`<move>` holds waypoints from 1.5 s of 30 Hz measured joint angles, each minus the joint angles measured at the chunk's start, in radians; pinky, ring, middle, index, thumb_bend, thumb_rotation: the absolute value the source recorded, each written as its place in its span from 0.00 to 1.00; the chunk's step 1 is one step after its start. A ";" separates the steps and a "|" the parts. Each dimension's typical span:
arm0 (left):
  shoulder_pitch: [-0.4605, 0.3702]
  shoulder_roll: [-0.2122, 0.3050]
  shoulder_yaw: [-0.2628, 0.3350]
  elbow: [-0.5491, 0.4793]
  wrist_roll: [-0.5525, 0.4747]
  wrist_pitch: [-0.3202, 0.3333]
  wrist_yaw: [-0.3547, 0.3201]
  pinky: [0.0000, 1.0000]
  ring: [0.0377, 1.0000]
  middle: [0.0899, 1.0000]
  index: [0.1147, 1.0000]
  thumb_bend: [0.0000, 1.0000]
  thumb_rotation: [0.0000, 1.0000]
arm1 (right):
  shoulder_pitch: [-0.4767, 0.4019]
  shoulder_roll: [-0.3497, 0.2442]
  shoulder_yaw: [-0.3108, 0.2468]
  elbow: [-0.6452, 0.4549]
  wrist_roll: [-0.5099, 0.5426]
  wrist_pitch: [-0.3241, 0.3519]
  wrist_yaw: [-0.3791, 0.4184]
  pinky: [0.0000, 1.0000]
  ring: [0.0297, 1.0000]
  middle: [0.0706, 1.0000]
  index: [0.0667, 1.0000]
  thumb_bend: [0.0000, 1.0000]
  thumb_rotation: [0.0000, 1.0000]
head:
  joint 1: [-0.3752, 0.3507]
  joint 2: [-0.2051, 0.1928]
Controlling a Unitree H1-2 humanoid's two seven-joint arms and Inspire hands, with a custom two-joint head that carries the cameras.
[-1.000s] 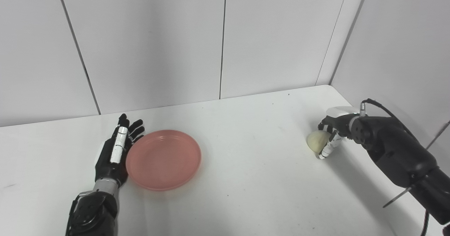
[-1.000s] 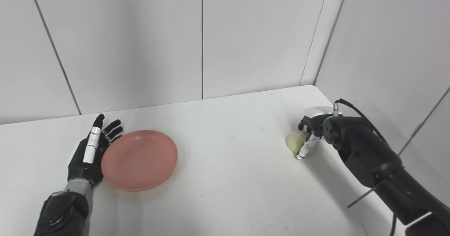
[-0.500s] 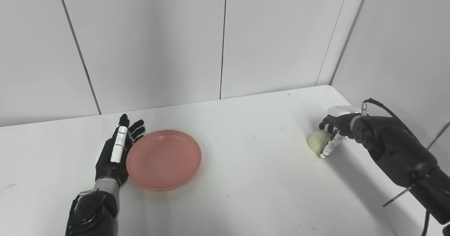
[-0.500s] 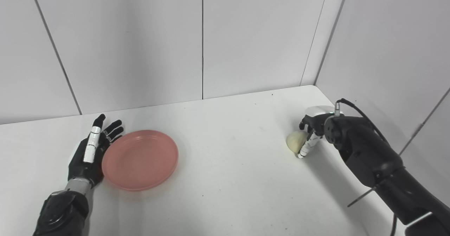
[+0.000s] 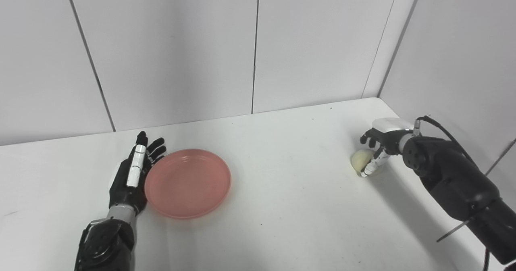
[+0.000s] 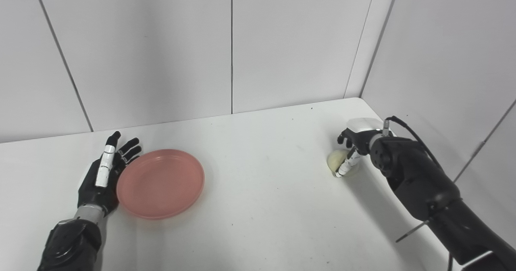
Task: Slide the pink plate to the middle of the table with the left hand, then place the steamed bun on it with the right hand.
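The pink plate (image 5: 188,183) lies flat on the white table (image 5: 282,206), left of the middle. My left hand (image 5: 131,176) lies open and flat against the plate's left rim, fingers pointing toward the back wall. The pale steamed bun (image 5: 360,159) rests on the table near the right wall. My right hand (image 5: 378,146) is cupped over it. The fingers (image 6: 346,136) arch apart above the top of the bun, and the thumb (image 6: 345,167) slants down across its right front. No firm grip shows.
White wall panels close the table at the back and on the right, with the corner (image 5: 377,97) just behind the bun. The right forearm (image 5: 451,178) and its cable run along the right wall. Bare tabletop lies between plate and bun.
My right hand has shifted a little up and left over the bun, with the fingers now higher above its top. The bun has barely moved. Left hand and plate are unchanged.
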 measured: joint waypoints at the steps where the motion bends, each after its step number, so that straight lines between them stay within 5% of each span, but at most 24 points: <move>1: 0.001 0.000 -0.001 -0.002 0.000 0.000 0.000 0.87 0.87 0.84 1.00 0.78 0.82 | 0.005 0.006 0.000 0.001 -0.008 0.002 -0.017 0.38 0.45 0.50 0.66 0.99 0.27 | 0.000 0.000; 4: 0.006 0.001 -0.003 -0.013 0.001 0.008 0.001 0.87 0.87 0.84 1.00 0.77 0.82 | 0.008 0.015 0.000 0.003 -0.019 0.004 -0.034 0.29 0.34 0.40 0.59 0.91 0.20 | 0.002 0.002; 6: 0.009 0.001 -0.007 -0.020 0.002 0.017 0.001 0.87 0.87 0.84 1.00 0.76 0.82 | 0.008 0.015 0.000 0.006 -0.019 0.004 -0.038 0.28 0.34 0.38 0.51 0.63 0.06 | 0.002 0.003; 8: 0.009 0.001 -0.010 -0.023 0.005 0.021 0.001 0.86 0.86 0.84 1.00 0.76 0.82 | 0.008 0.015 0.002 0.006 -0.018 0.003 -0.046 0.31 0.37 0.41 0.46 0.54 0.01 | 0.002 0.003; 23: 0.010 0.001 -0.012 -0.027 0.013 0.035 0.002 0.86 0.86 0.85 1.00 0.76 0.82 | 0.004 -0.002 0.016 0.007 -0.014 0.002 -0.003 0.42 0.49 0.49 0.42 0.53 0.00 | 0.005 0.003; 26: 0.010 0.001 -0.013 -0.029 0.014 0.036 0.002 0.86 0.85 0.84 1.00 0.76 0.81 | 0.005 -0.003 0.015 0.003 -0.014 0.002 -0.003 0.32 0.38 0.41 0.45 0.53 0.00 | 0.006 0.003; 30: 0.011 0.000 -0.013 -0.036 0.015 0.042 0.003 0.86 0.85 0.85 1.00 0.75 0.82 | 0.018 -0.004 0.003 -0.025 -0.014 0.002 -0.003 0.20 0.24 0.43 0.45 0.53 0.00 | 0.009 0.003; 35: 0.012 0.000 -0.016 -0.038 0.018 0.046 0.005 0.85 0.85 0.85 1.00 0.74 0.83 | 0.026 -0.007 -0.030 -0.118 -0.011 0.002 -0.003 0.26 0.32 0.40 0.46 0.53 0.01 | 0.011 0.002; 45: 0.011 -0.005 -0.029 -0.032 0.024 0.048 0.015 0.84 0.84 0.85 1.00 0.71 0.83 | -0.054 -0.025 -0.069 -0.355 -0.011 0.002 0.050 0.14 0.19 0.43 0.44 0.53 0.00 | 0.037 -0.005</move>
